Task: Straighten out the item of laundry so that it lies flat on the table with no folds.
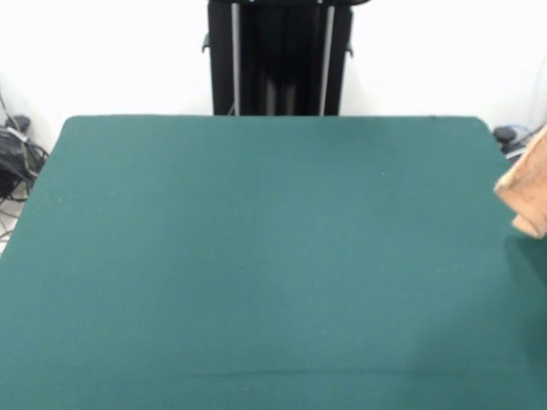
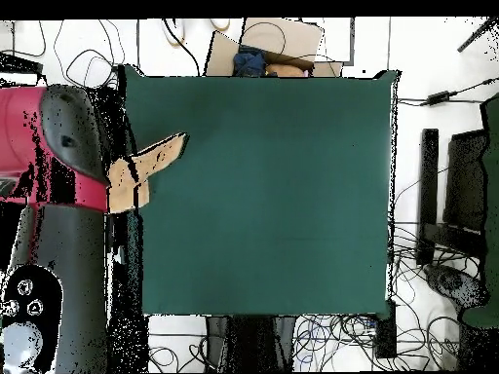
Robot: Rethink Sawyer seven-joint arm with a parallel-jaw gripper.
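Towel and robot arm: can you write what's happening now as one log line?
towel: hanging crumpled at table edge, not flat | table: bare | arm: beside table, over towel | gripper: hidden

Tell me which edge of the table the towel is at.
The edge nearest the robot: the towel pokes over the table there; no cloth at the other three.

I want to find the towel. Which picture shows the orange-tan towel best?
The overhead view: the orange-tan terry towel hangs bunched at the dark green table's edge, beside the red arm. The front view shows only a corner.
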